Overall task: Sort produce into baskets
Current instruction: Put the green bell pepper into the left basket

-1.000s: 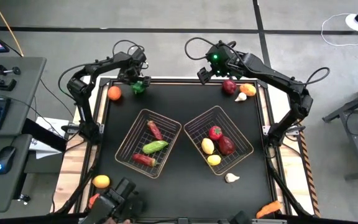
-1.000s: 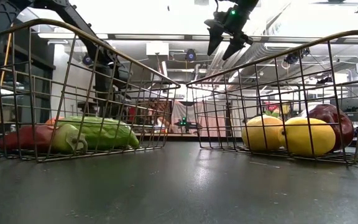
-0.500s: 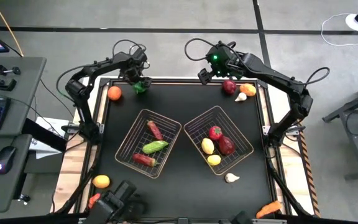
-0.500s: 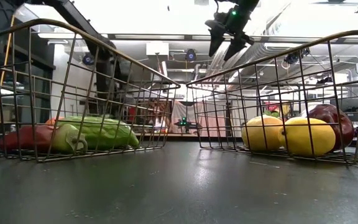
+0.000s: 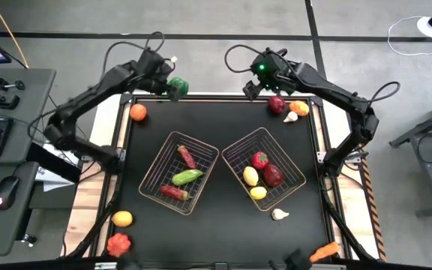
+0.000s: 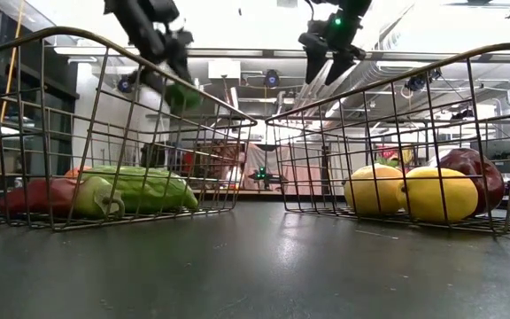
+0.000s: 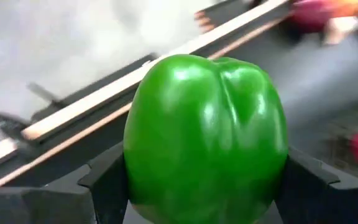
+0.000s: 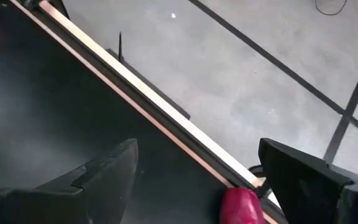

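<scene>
My left gripper [image 5: 171, 85] is shut on a green bell pepper [image 5: 178, 88], held high over the table's far edge beyond the left wire basket [image 5: 158, 171]; it also shows in the low view [image 6: 182, 94]. My right gripper [image 5: 251, 91] is open and empty, raised near the far edge, just left of a dark red fruit [image 5: 276, 104]. The left basket holds a green vegetable [image 5: 187, 177] and two red ones. The right basket [image 5: 235, 154] holds two yellow fruits, a red one and a dark red one. My left gripper pinches the green pepper by its two opposite sides [image 7: 135, 168] between its two fingers [image 7: 107, 180]. The pepper is lifted clear of the table, and its lobed end faces away from the wrist.
An orange [image 5: 138, 112] lies at the far left. An orange fruit [image 5: 299, 107] and a white bulb [image 5: 291, 116] lie beside the dark red fruit. Near the front lie an orange [image 5: 122, 218], a red fruit [image 5: 118, 244], a white bulb [image 5: 279, 214] and a carrot [image 5: 323, 253].
My left gripper has risen from the table's far left with the green pepper, which is now lifted clear, and has gone a little toward the right. My right gripper has shifted slightly toward the dark red fruit.
</scene>
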